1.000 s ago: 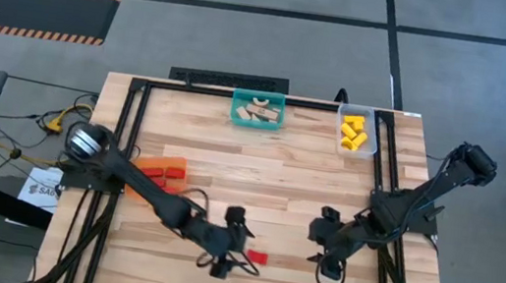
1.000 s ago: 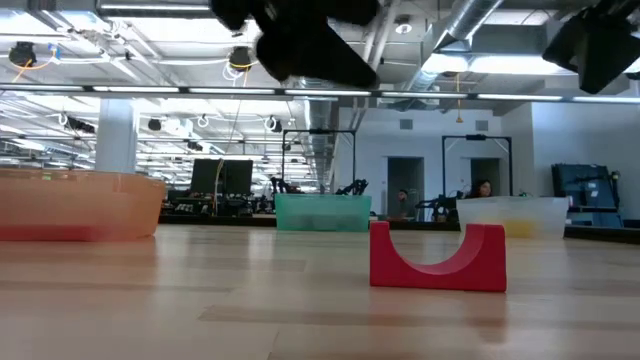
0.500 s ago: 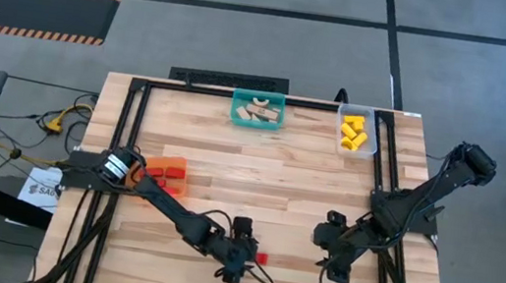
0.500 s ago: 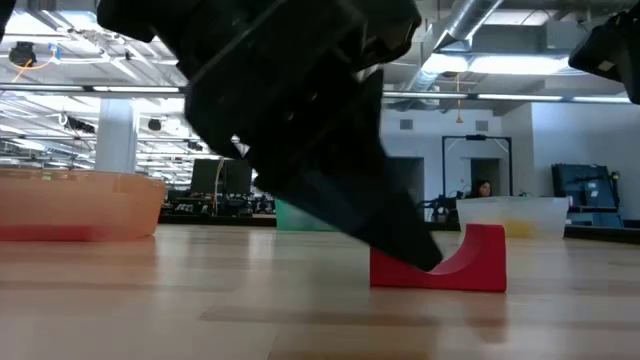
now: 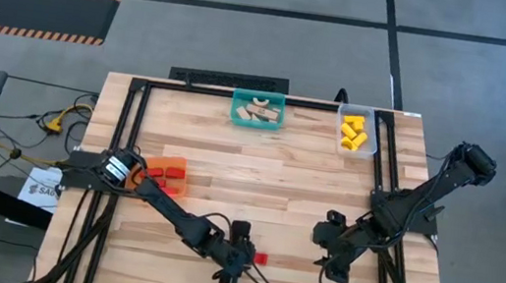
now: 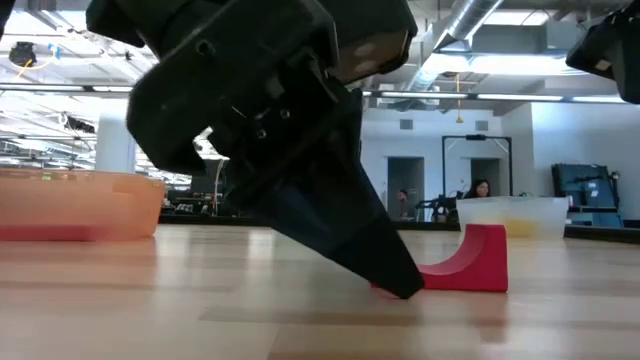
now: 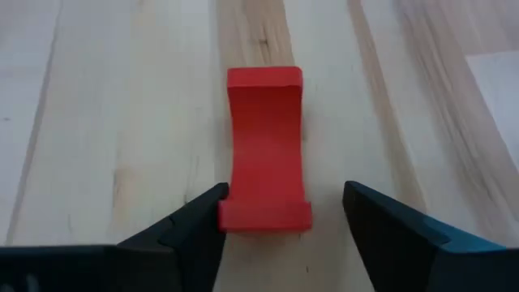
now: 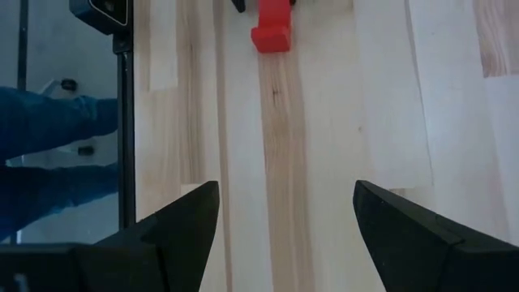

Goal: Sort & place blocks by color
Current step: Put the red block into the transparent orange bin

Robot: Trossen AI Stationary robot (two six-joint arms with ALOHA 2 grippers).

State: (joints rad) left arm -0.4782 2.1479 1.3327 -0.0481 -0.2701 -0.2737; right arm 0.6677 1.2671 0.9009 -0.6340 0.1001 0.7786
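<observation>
One red arch block (image 5: pixel 259 258) lies near the table's near edge, on its flat back with the hollow side up (image 6: pixel 462 262). My left gripper (image 5: pixel 241 257) is low over it and open. In the left wrist view its fingers (image 7: pixel 284 195) stand on either side of the arch's end (image 7: pixel 264 212). In the low view a fingertip (image 6: pixel 400 284) reaches the table beside the arch. My right gripper (image 5: pixel 333 262) is open over bare wood to the right (image 8: pixel 284 203). It sees the arch (image 8: pixel 272 28) farther off. My left gripper slants down from the table's left and straddles one end of the red arch. One finger (image 7: pixel 207 207) lies close against the arch's side edge (image 7: pixel 224 212); I cannot tell whether it touches. The other finger (image 7: pixel 365 207) stands apart from the block. The arch rests on the table.
An orange bin (image 5: pixel 163 173) holding red blocks sits at the left. At the far edge, a teal bin (image 5: pixel 257 110) holds pale wooden blocks and a clear bin (image 5: pixel 356 134) holds yellow ones. Bare wood lies between the bins and the arms. A person's blue-trousered legs show beyond the table edge.
My left gripper has moved toward the right and come down from above the table to the red arch. Its fingertip now reaches the wood beside the block. The arch has stayed in place.
</observation>
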